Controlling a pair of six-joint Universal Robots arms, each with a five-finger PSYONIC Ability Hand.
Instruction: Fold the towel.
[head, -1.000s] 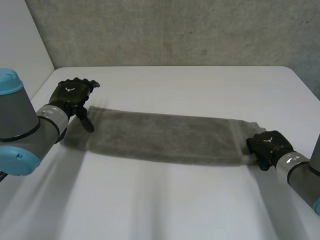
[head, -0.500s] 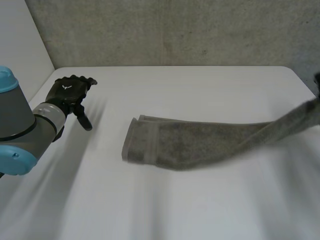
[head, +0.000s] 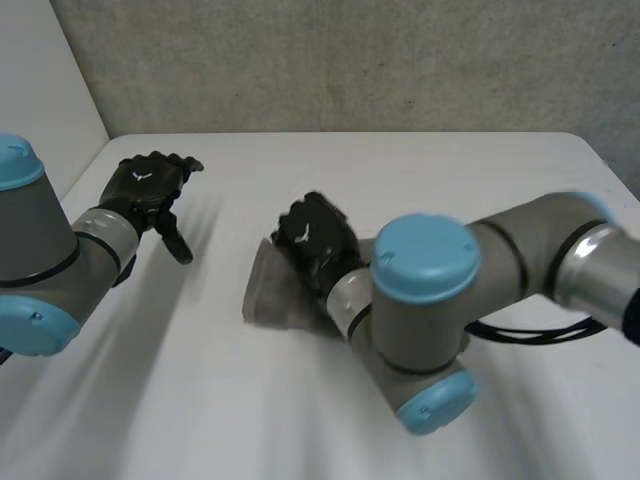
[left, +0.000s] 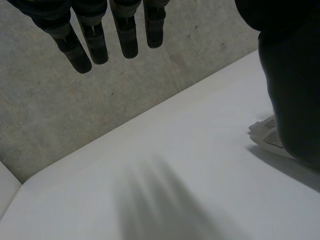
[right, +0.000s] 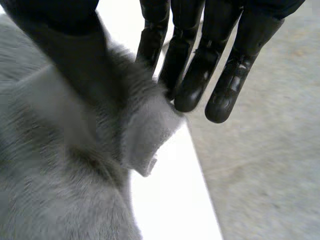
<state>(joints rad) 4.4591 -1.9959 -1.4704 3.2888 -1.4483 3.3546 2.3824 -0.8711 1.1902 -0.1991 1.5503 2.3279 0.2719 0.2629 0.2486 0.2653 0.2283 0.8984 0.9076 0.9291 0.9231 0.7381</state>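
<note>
Because the right arm (head: 425, 265) lies across the middle of the table (head: 450, 170), most of the towel (head: 262, 295) is hidden beneath it; a grey end pokes out beside the right hand (head: 312, 238). Up close, that hand's thumb and straight fingers (right: 197, 75) pinch a bunched fold of the cloth. The left hand (head: 148, 188) hangs near the table's left edge, fingers straight and apart, holding nothing. Bare white tabletop lies between it and the towel.

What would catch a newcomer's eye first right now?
The right arm reaches across the middle of the table, its right hand pinching the grey towel between thumb and fingers. The left hand hangs open near the far left corner, apart from the towel.
</note>
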